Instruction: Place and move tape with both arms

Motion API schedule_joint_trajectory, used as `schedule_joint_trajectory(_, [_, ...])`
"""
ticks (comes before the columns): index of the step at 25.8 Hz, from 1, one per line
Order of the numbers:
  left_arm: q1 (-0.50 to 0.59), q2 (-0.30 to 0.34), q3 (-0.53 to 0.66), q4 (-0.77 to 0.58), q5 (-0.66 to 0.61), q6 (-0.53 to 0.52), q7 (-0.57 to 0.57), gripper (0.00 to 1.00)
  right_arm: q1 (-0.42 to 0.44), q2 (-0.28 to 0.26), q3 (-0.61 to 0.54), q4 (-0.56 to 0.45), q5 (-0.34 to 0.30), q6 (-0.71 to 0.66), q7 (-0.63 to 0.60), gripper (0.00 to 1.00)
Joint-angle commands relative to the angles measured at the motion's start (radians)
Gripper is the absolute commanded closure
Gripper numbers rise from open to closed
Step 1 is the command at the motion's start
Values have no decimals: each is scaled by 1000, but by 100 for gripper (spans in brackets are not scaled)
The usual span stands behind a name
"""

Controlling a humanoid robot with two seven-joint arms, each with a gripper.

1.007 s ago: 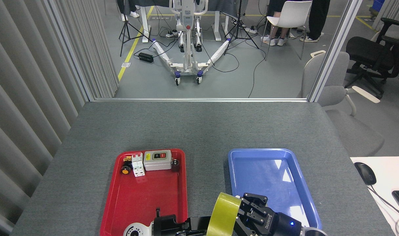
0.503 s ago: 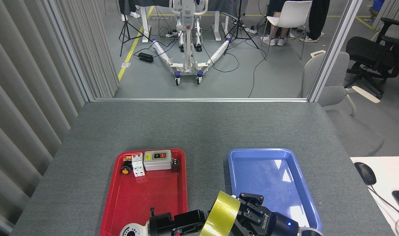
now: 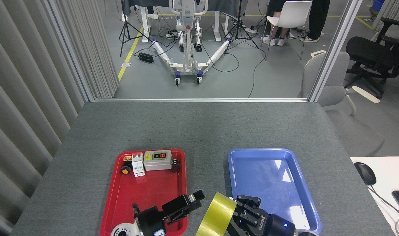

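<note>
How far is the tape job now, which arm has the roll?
Done: the right gripper has the tape, lifted between the trays. In hand: only that grip; the left gripper is apart from it, over the red tray. Left: placing it; the blue tray holds nothing.

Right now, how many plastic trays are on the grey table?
2. The red plastic tray lies on the left and holds small electrical parts; the blue plastic tray lies on the right, with nothing visible inside.

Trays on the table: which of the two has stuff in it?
The red tray, on the left. A grey switch box, a white breaker and an orange knob sit along its far end; the blue tray holds nothing.
</note>
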Motion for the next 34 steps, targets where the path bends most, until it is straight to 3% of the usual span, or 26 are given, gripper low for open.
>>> schedule_joint_trajectory(1, [8, 2, 18, -16, -43, -38, 132, 0, 37, 3, -51, 0, -2, 1, -2, 74])
schedule_joint_trajectory(5, [22, 3, 32, -36, -190, -101, 296, 0, 68, 29, -134, 0, -11, 1, 8, 74])
schedule_joint_trajectory(10, [45, 3, 56, -63, -506, -224, 632, 0, 78, 127, -263, 1, -12, 1, 8, 75])
schedule_joint_trajectory(12, [51, 2, 58, -79, -638, -216, 745, 0, 78, 148, -300, 1, -8, 1, 8, 75])
schedule_joint_trajectory(16, [91, 6, 16, -136, -1181, 29, 856, 0, 69, 125, -312, 3, -2, 1, 8, 75])
schedule_joint_trajectory(19, [91, 8, -110, -125, -1474, 285, 933, 0, 51, 70, -309, 4, 2, 217, 7, 75])
schedule_joint_trajectory(22, [77, 5, -156, -113, -1545, 449, 1005, 0, -3, 27, -300, 40, 12, 394, 10, 75])
schedule_joint_trajectory(26, [80, 0, -148, -110, -1546, 471, 1003, 0, -78, -46, -252, 161, 43, 546, 13, 75])
schedule_joint_trajectory(30, [84, 0, -131, -112, -1539, 469, 1005, 0, -155, -163, -133, 303, 35, 731, 13, 75])
schedule_joint_trajectory(34, [84, 11, -93, -104, -1491, 468, 1015, 0, -228, -204, -41, 389, 34, 833, 90, 76])
